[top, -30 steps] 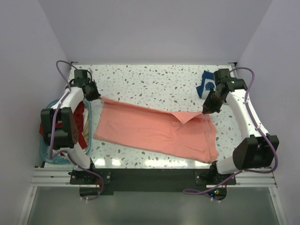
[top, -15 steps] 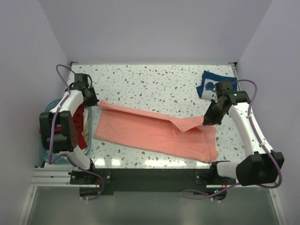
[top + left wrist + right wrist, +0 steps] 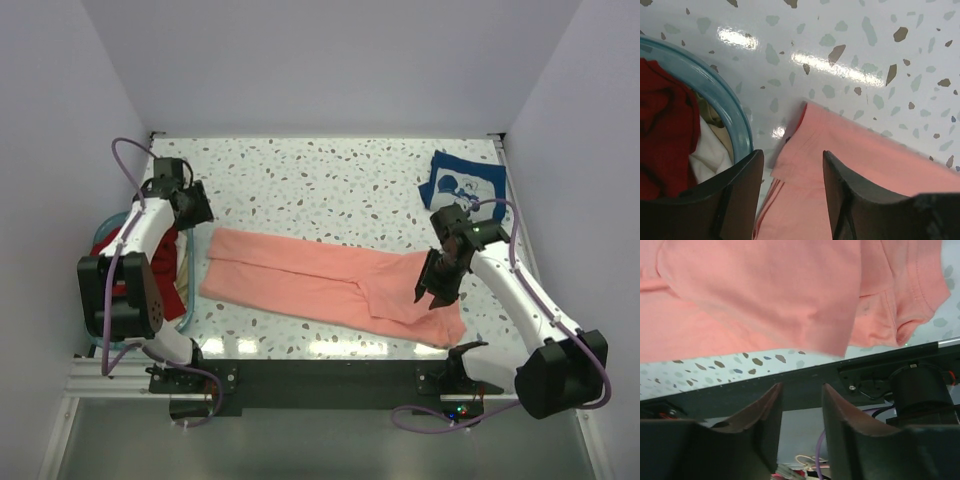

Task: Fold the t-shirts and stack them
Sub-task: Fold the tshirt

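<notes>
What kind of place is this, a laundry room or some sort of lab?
Probably a robotics test booth rather than a laundry: a white left robot arm and white right robot arm bolted along a speckled terrazzo-pattern table, plain lilac walls enclosing it, and salmon-pink cloth trousers lying there.

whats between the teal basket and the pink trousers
Just a narrow strip of bare speckled tabletop separates the teal basket and pink trousers, clearest in the left wrist view.
</notes>
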`<control>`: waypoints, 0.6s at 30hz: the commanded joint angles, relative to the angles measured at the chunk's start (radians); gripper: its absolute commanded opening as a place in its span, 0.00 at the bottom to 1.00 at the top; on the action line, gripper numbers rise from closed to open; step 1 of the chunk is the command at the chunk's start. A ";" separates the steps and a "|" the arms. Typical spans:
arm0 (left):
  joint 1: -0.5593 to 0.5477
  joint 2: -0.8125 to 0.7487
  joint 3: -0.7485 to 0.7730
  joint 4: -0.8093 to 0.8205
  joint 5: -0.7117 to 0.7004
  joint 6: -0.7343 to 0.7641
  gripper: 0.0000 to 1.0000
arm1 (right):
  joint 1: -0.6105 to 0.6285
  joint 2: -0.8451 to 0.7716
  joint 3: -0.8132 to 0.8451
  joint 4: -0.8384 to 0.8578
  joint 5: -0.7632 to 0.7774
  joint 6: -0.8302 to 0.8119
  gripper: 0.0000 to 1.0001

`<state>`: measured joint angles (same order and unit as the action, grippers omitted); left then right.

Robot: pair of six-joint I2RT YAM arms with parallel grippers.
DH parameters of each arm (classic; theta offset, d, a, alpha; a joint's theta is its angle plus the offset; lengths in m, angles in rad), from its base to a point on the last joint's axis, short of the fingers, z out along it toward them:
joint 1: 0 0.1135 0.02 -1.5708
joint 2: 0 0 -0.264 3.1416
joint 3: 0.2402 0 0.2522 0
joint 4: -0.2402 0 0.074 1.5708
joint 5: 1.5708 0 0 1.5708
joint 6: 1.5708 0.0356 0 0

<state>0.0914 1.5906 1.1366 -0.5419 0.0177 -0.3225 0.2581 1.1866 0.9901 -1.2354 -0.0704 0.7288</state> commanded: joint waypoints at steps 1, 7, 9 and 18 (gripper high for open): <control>0.004 -0.050 0.032 0.031 0.030 0.000 0.56 | 0.020 -0.064 0.007 -0.055 0.020 0.029 0.43; -0.059 -0.023 0.041 0.075 0.099 -0.032 0.57 | 0.021 -0.067 0.065 -0.006 0.003 -0.015 0.50; -0.082 0.002 0.041 0.083 0.116 -0.044 0.57 | 0.036 -0.041 0.048 0.059 -0.034 -0.023 0.49; -0.173 0.055 0.028 0.109 0.183 -0.066 0.58 | 0.292 0.212 0.111 0.272 -0.055 -0.101 0.39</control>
<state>-0.0822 1.6398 1.1435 -0.4786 0.1650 -0.3740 0.4789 1.3437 1.0416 -1.0740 -0.0982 0.6781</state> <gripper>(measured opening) 0.577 0.400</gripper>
